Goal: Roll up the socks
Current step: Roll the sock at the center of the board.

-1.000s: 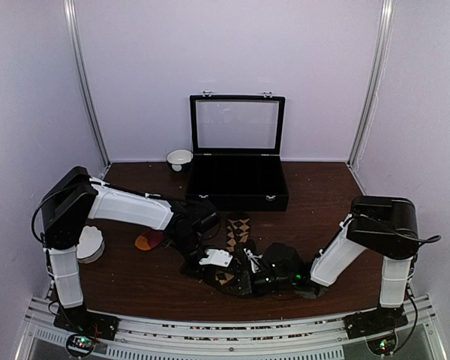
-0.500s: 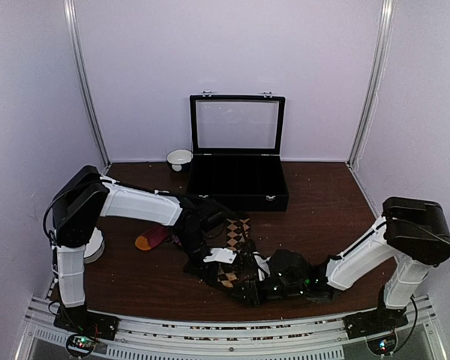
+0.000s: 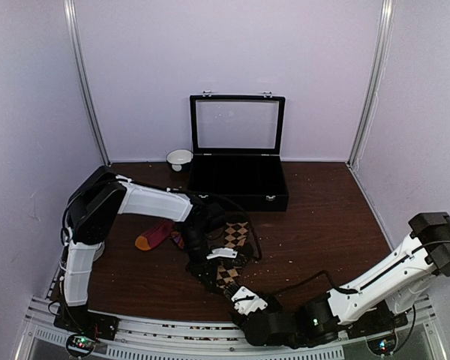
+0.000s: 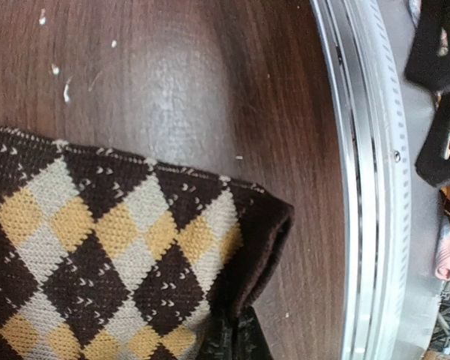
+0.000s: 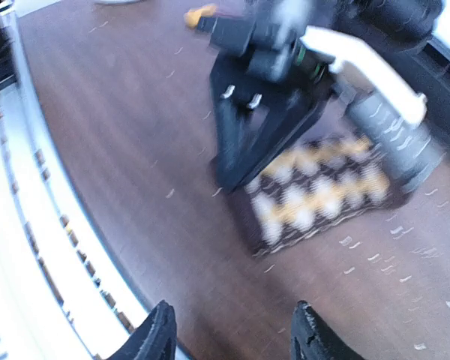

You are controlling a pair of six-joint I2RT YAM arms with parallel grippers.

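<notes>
The right claw (image 5: 231, 339) had just let go. A second before, it was clamped shut beside the left claw on the fabric. Now it had swung back toward the near edge, its fingers (image 5: 156, 337) well apart with nothing between them. Ahead of it and a little to its right, the dark brown sock with tan and cream argyle diamonds (image 5: 315, 191) lay flat on the dark wooden table (image 5: 120, 112), with no roll showing.

The left claw (image 4: 229, 343) stayed pinched tight on that sock's plain dark end. In its own wrist view the patterned body spread away from its tips to the left. The magenta-red sock with an orange toe (image 3: 154, 235) lay apart, beyond the left claw and out to its left, with neither claw on it.

By my reading, the release meant the rolling had not taken hold yet. Only one claw anchored the argyle sock, and the free one would need to come back in to turn the fabric over.
</notes>
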